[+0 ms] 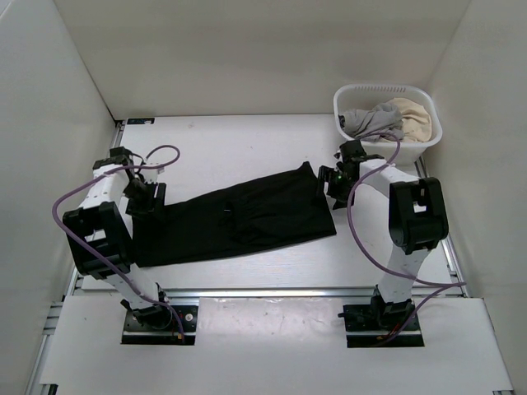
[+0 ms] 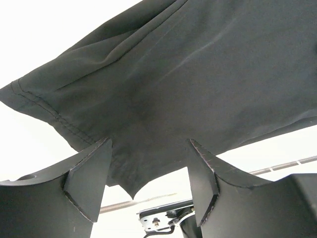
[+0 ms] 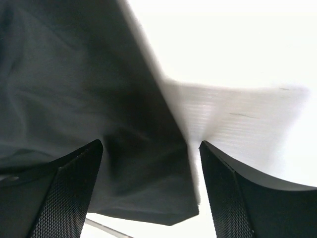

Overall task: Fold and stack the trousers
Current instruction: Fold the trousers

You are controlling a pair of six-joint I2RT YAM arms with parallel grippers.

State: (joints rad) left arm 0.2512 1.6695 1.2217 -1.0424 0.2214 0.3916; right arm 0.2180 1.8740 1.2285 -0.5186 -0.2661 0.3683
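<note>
While trousers point(image 1: 247, 218) lie flat | basket point(image 1: 375, 87) behind right gripper point(image 1: 330, 183) | jaws apparently apart

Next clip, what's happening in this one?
Two robot arms are at a pair of black trousers lying flat across the table. The left gripper is open over their left end, the right gripper open at their right end; neither grips the cloth. A basket of clothes stands at the far right.

A white laundry basket point(image 1: 372, 87) holding a grey garment point(image 1: 370, 122) and a beige garment point(image 1: 413, 118) sits far right on my worktop point(image 1: 247, 148).
</note>
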